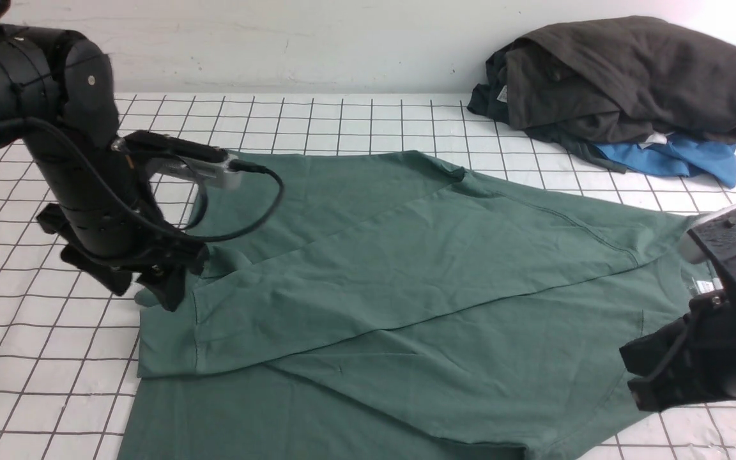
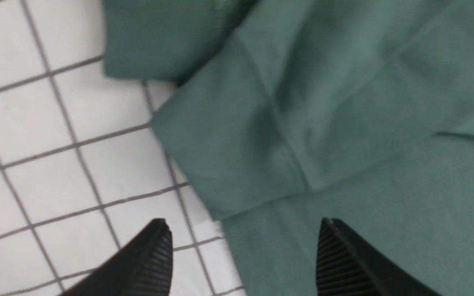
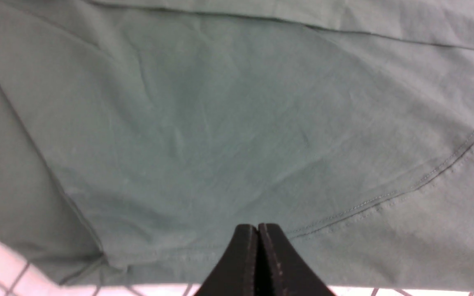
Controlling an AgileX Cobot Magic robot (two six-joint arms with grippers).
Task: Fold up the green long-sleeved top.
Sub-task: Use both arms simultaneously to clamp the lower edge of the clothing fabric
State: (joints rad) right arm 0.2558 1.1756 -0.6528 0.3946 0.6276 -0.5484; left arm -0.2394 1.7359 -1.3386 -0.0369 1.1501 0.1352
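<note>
The green long-sleeved top (image 1: pixel 406 275) lies spread across the checked table, with one sleeve folded over its body and ending in a cuff at the left. My left gripper (image 1: pixel 151 287) hovers over that cuffed sleeve end (image 2: pixel 237 160), its jaws wide apart and nothing between them (image 2: pixel 243 234). At the right edge, above the top's shoulder area, my right gripper (image 1: pixel 646 377) stays shut and empty (image 3: pixel 257 228); green cloth (image 3: pixel 237 123) fills its wrist view below the fingertips.
A heap of clothes sits at the back right: a dark grey-black garment (image 1: pixel 630 70) over a bright blue garment (image 1: pixel 674 160). The table (image 1: pixel 36 358) is white with a black grid, and a pale wall runs along its far side.
</note>
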